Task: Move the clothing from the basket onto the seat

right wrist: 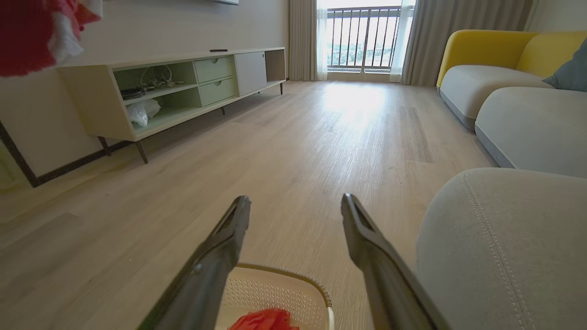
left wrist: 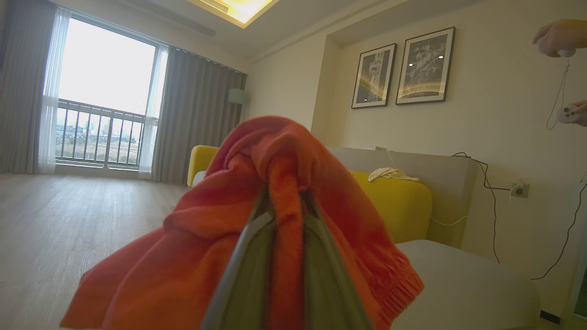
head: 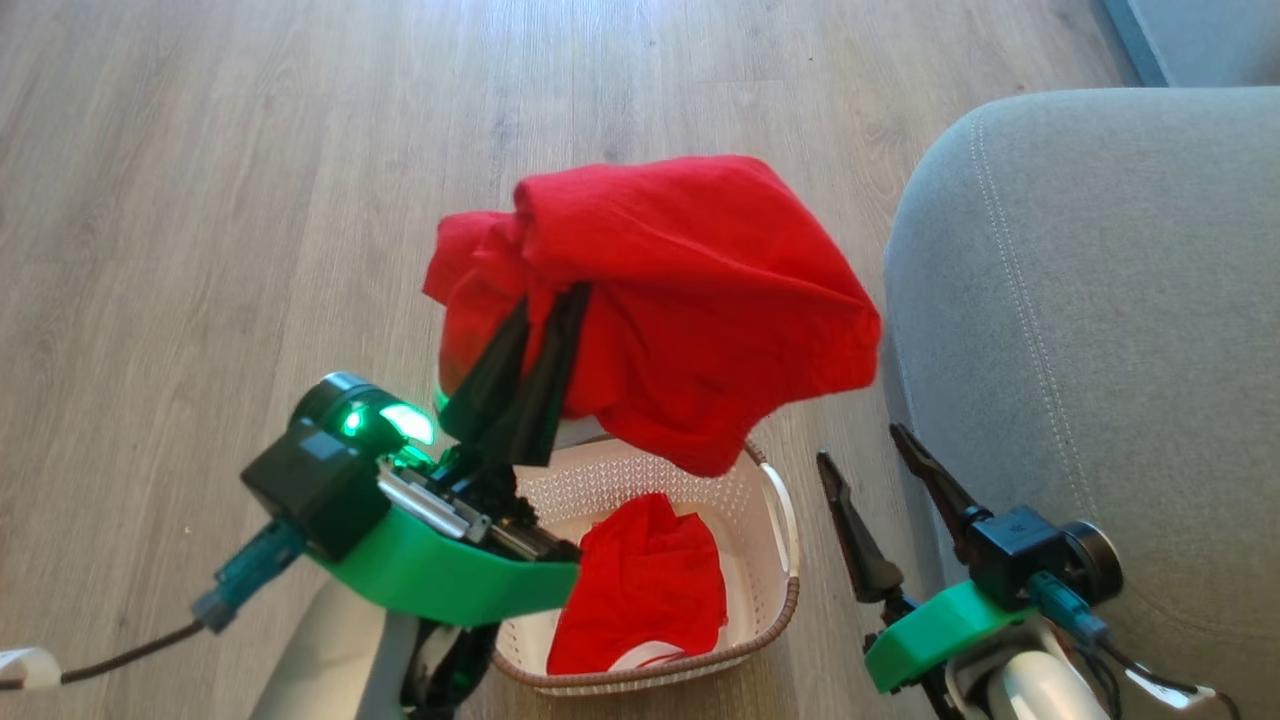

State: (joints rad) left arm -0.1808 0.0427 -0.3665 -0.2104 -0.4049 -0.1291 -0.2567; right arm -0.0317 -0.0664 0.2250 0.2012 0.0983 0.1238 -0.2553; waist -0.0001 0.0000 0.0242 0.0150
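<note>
**Head view:** the left end effector (head: 550, 300), nearly closed, pinches a gathered fold of one red garment (head: 690, 290) that hangs above the perforated plastic basket (head: 785, 590). The knit is limp and probably light, so a bunched fold seems the surest hold. A second garment (head: 645, 590) lies inside the basket.

**Left wrist view:** fabric bunches between the fingers (left wrist: 247, 266).

**Right wrist view:** the right end effector (right wrist: 296, 199) stands wide open and empty, beside the grey, stitched seat (right wrist: 504, 238).
</note>
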